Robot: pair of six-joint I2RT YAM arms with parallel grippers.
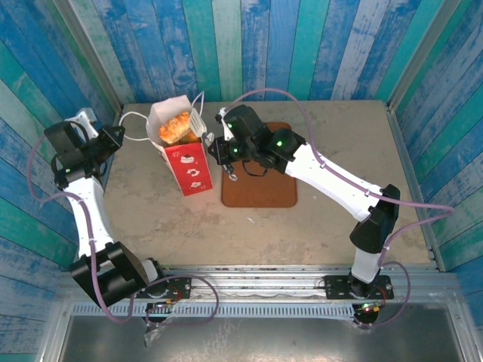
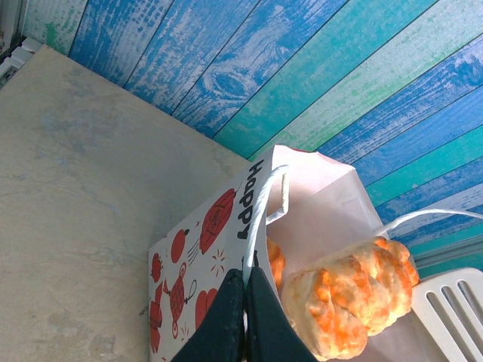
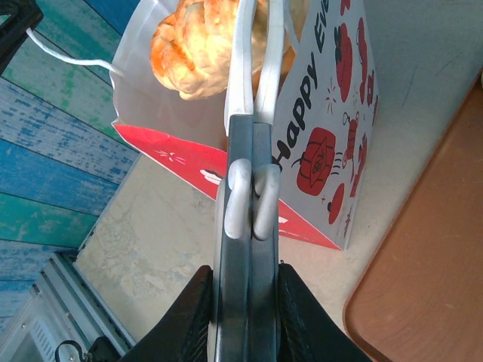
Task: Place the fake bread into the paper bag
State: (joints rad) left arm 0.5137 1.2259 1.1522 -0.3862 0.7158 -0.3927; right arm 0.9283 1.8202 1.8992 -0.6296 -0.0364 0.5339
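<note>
On the worktop (image 1: 339,136), rear-left of centre, the paper bag (image 1: 189,170) stands upright w/ its mouth open upward. Upper part is white, lower part red w/ white motifs. The left wrist view shows another side of it (image 2: 196,256), white w/ red prints & the word "Happy".

The fake bread (image 1: 175,127) is a golden-orange braided piece sitting high in the bag's mouth. It's seen close up from the left wrist (image 2: 351,298) & the right wrist (image 3: 196,53). A 2nd orange bit (image 2: 275,260) peeks out lower inside, behind the near wall; its shape can't be told.

The left gripper (image 2: 246,275) is clenched on a thin white loop handle (image 2: 260,211), which runs from the bag's rim down btw the dark fingers (image 2: 226,317). From above, this gripper (image 1: 121,136) sits left of the bag, w/ the handle (image 1: 132,117) drawn out toward it.

The right gripper (image 3: 253,124) is clenched on a white plastic utensil (image 3: 241,204), whose shaft runs up btw the jaws toward the bag's mouth. Its slotted head (image 2: 453,309) is at the rim, just beside the bread; whether they touch can't be told. From above, the gripper (image 1: 213,145) is just right of the bag, w/ the utensil (image 1: 198,121) angled over the mouth.

A flat brown tray (image 1: 260,188) lies on the worktop just right of the bag, w/ a small gap btw them. The right arm reaches across above it.
</note>
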